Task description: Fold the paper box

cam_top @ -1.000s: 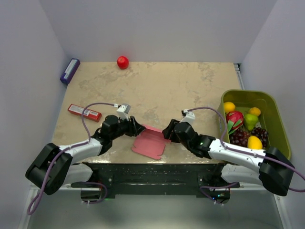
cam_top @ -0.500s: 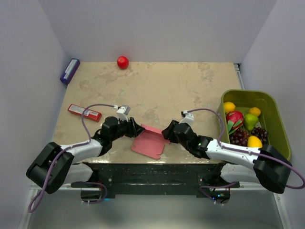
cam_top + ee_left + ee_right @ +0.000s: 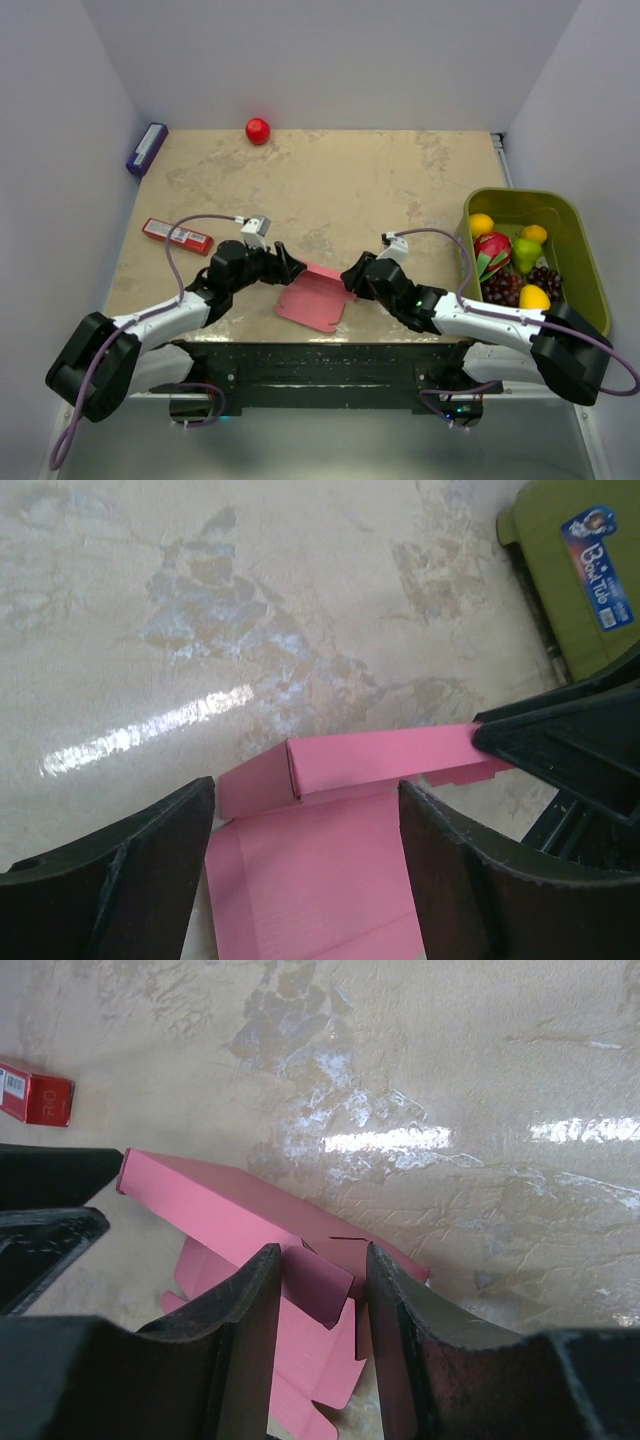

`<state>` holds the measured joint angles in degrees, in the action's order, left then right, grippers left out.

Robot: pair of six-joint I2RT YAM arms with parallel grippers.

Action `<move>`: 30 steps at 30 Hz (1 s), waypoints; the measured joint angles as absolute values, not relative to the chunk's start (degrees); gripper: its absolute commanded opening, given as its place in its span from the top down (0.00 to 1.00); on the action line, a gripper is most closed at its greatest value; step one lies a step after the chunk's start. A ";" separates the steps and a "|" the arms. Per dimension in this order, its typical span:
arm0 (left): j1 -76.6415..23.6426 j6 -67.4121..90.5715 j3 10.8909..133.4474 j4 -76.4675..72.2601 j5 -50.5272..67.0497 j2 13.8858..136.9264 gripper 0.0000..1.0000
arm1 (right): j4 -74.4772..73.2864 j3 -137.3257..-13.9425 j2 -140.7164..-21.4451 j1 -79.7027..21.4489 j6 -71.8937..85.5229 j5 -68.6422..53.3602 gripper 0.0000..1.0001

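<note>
The pink paper box (image 3: 315, 297) lies partly folded near the table's front edge, between my two grippers. In the left wrist view its far wall (image 3: 375, 763) stands up along a crease above the flat floor panel (image 3: 310, 880). My left gripper (image 3: 305, 802) is open wide, one finger at each side of that panel, nothing pinched. The right gripper (image 3: 322, 1260) is at the box's right end, its jaws closed on a bent side flap (image 3: 318, 1285). In the top view the left gripper (image 3: 290, 270) and right gripper (image 3: 350, 279) face each other across the box.
A narrow red packet (image 3: 177, 235) lies left of the left arm. A red ball (image 3: 258, 130) and a purple box (image 3: 146, 148) sit at the back left. A green bin (image 3: 587, 250) of fruit stands at the right edge.
My left gripper's jaws have spread wider over the pink sheet. The right gripper's jaws have narrowed around the side flap. The box has barely shifted.
</note>
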<state>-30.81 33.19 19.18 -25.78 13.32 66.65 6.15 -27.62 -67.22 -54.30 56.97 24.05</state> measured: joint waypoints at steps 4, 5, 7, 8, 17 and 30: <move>-30.79 33.12 21.15 -25.15 11.97 65.69 0.24 | 6.20 -27.62 -67.22 -54.33 56.75 24.05 0.60; -30.79 33.08 21.56 -25.06 11.86 66.00 0.26 | 6.22 -27.62 -67.22 -54.30 56.73 24.08 0.60; -30.76 32.99 22.28 -25.02 11.73 67.00 0.29 | 6.26 -27.62 -67.22 -54.30 56.62 24.08 0.61; -30.76 32.73 22.63 -25.08 11.73 67.79 0.34 | 6.28 -27.62 -67.22 -54.30 56.55 24.08 0.61; -30.76 31.83 23.14 -26.65 12.32 73.67 0.60 | 6.72 -27.62 -67.26 -54.33 55.33 24.08 0.61; -30.59 32.60 20.05 -34.37 13.26 74.39 0.72 | 0.58 -30.48 -66.67 -54.33 51.05 24.75 0.26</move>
<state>-30.59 32.60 20.05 -34.37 13.26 74.39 0.58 -30.48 -66.67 -54.33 51.05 24.75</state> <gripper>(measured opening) 0.298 0.706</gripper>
